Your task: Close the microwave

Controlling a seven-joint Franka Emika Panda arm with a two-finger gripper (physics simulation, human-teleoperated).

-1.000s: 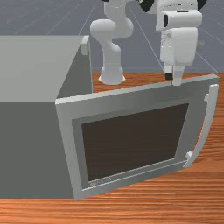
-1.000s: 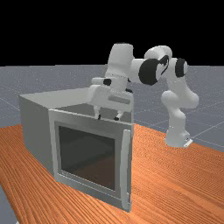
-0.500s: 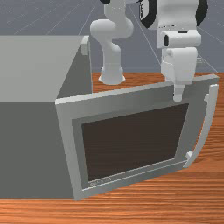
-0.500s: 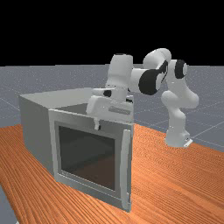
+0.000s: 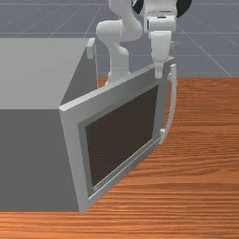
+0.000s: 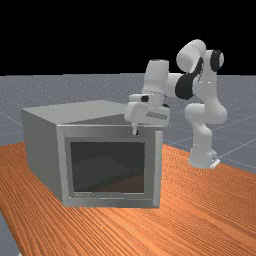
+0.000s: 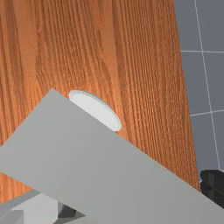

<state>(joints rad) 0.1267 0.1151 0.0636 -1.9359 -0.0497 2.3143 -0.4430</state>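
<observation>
Grey door (image 5: 122, 133) has swung partway toward the microwave (image 5: 39, 123) at the front view's left, so you have closing under way, your fingers (image 5: 159, 71) spread astride its top edge, unclamped, with an opening left to shut.

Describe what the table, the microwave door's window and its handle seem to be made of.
The table looks like matte wood, with streaky orange-brown grain. The window could be smooth tinted glass or plastic: dark, flat. The handle is evenly pale grey, perhaps painted metal or plastic.
</observation>
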